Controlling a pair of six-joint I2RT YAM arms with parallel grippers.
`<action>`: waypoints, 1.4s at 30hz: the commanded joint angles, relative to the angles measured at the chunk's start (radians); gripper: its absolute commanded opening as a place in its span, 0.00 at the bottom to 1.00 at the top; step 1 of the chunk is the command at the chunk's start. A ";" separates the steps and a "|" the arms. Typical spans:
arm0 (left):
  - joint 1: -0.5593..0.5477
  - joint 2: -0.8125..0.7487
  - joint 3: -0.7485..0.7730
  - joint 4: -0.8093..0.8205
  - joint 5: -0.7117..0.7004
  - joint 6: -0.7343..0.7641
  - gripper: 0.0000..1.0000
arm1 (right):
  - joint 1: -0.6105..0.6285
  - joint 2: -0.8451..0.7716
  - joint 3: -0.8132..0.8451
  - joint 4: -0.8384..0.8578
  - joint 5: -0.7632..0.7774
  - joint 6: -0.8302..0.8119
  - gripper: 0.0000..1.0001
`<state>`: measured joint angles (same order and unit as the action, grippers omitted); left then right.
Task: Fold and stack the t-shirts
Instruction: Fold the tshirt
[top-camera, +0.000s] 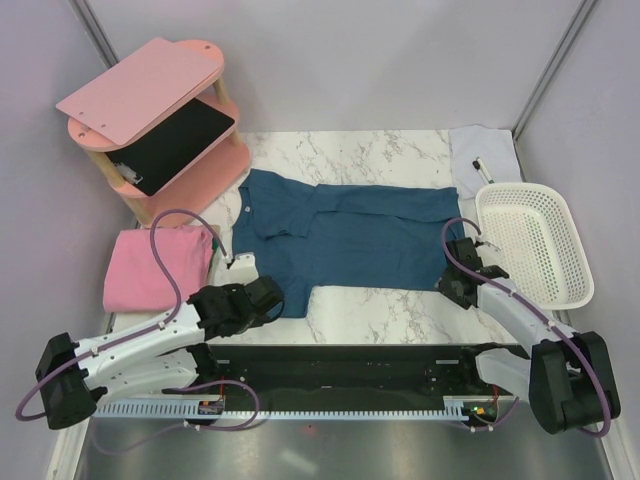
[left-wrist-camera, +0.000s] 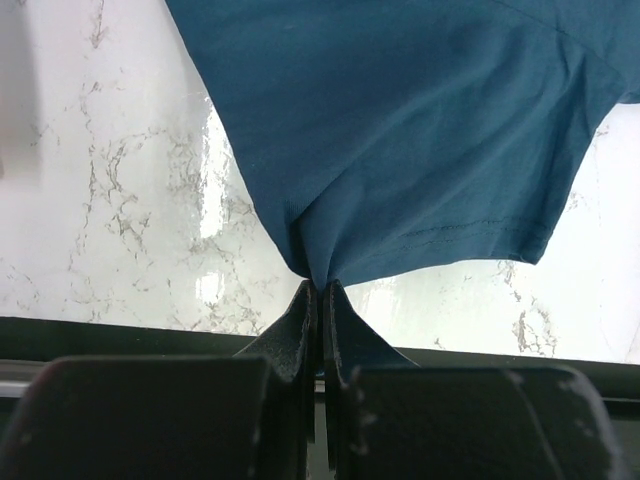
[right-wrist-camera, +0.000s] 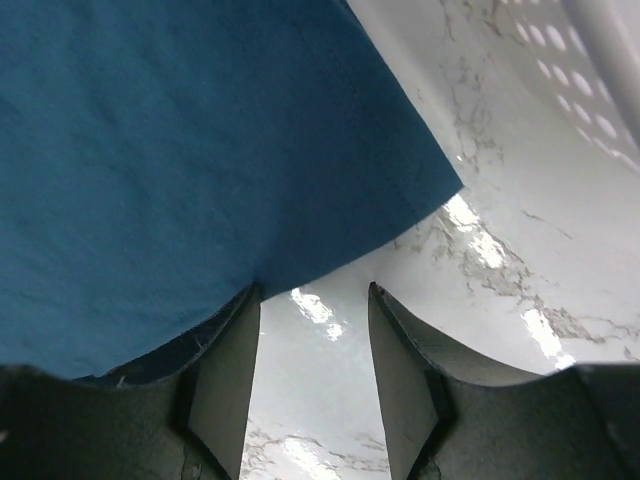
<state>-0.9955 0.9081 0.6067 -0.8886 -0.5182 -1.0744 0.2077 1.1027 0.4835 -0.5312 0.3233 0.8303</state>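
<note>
Spread across the middle of the counter (top-camera: 390, 300): teal-blue t-shirt (top-camera: 345, 235), collar toward the left, somewhat rumpled. At the counter's left edge, folded, just beside the left arm: pink t-shirt (top-camera: 155, 268).

Clamped together: left hand (left-wrist-camera: 320, 290), on the near-left corner of the teal cloth, with fabric drawn into a tight peak at the fingertips.

Fingers apart, gripping nothing: right hand (right-wrist-camera: 315, 295). Near-right corner of the shirt draped against one finger only, bare marble showing in the gap.

Risks, as judged from here:
- Lifting with one corner held: likely to drag and skew the shirt, bunching it leftward.
- Closing the right hand where it sits: may catch nothing, or only the very edge of the hem, and slip out mid-fold.
- Thin pinch on the left: could pull free under the cloth's weight.
- White basket (top-camera: 530, 188) just beside the right arm: liable to be nudged on a wide swing.
</note>
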 joint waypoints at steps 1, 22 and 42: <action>-0.002 0.011 0.036 -0.012 -0.036 -0.013 0.02 | 0.004 0.045 0.029 0.085 -0.006 0.012 0.54; -0.002 -0.014 0.102 -0.064 -0.075 -0.009 0.02 | 0.004 0.120 0.015 0.211 -0.066 -0.039 0.00; 0.184 0.278 0.461 0.071 -0.197 0.309 0.02 | -0.004 0.290 0.331 0.261 0.008 -0.238 0.00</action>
<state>-0.8768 1.1530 1.0130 -0.9234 -0.6872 -0.9039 0.2081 1.3293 0.7357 -0.3355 0.2985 0.6456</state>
